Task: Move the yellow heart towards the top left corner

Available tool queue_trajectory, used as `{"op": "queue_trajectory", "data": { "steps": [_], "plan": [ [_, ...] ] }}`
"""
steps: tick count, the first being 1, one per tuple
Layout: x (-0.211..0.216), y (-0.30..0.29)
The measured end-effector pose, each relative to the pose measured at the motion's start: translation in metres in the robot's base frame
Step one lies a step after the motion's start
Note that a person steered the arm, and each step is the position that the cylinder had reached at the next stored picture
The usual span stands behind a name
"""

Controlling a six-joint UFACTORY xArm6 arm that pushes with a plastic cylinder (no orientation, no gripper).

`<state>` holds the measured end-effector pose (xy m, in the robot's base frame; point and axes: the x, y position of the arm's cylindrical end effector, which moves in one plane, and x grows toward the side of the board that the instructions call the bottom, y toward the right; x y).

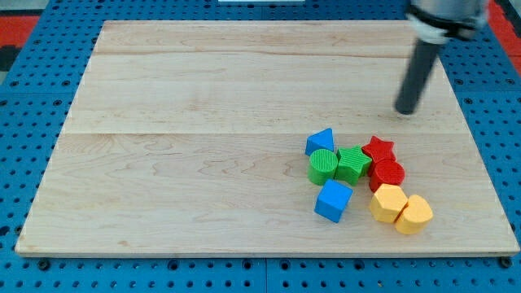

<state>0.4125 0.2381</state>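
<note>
Two yellow blocks touch each other at the view's lower right. The left one (387,203) looks like a hexagon. The right one (414,215) looks like the yellow heart. They sit at the bottom right of a tight cluster of blocks. My tip (404,111) stands on the board at the upper right. It is well above the yellow blocks and a little above and right of the red star (378,149), touching no block.
The cluster also holds a blue triangle (321,141), a green cylinder (323,166), a green star (352,163), a red cylinder (387,174) right above the yellow hexagon, and a blue cube (334,200). The wooden board (179,146) lies on a blue pegboard.
</note>
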Motion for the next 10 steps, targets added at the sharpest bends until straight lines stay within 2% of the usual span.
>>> {"op": "queue_trajectory", "data": {
  "steps": [1,2,3,4,6,7,9,10],
  "plan": [
    [0.070,0.036],
    [0.120,0.033],
    [0.148,0.033],
    [0.157,0.020],
    [0.160,-0.056],
    [0.166,-0.058],
    [0.176,-0.133],
    [0.184,-0.123]
  ]
}}
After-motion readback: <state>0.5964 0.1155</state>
